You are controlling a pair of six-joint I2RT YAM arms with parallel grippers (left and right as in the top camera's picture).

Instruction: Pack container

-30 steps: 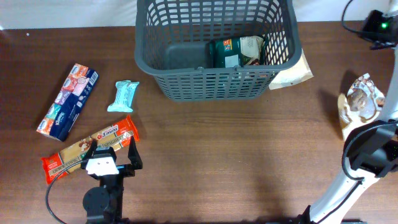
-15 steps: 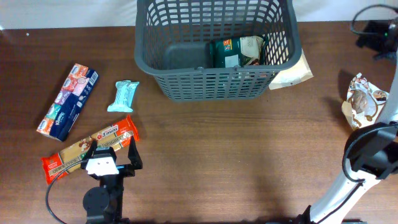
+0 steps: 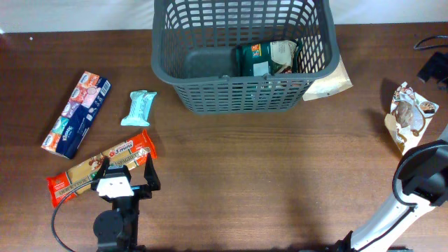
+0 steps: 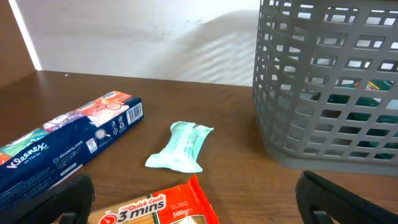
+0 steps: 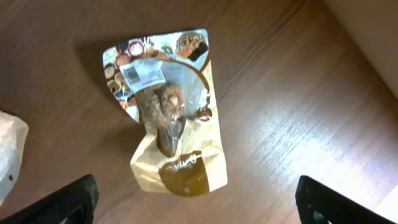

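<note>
One basket (image 3: 241,98) — six packs (image 3: 75,113) (image 3: 138,108) (image 3: 129,148) (image 3: 264,59) (image 3: 334,82) (image 3: 409,115)

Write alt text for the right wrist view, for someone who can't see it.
A tan snack pouch with a clear window lies flat on the wooden table. The two dark fingers sit spread apart at the bottom corners, holding nothing.

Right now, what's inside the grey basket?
The container holds a dark green pack with a pale panel toward its right side; its slotted near wall hides the pack's lower edge.

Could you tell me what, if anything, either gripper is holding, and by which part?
Nothing is held; the left gripper and right gripper both have open, empty jaws.
</note>
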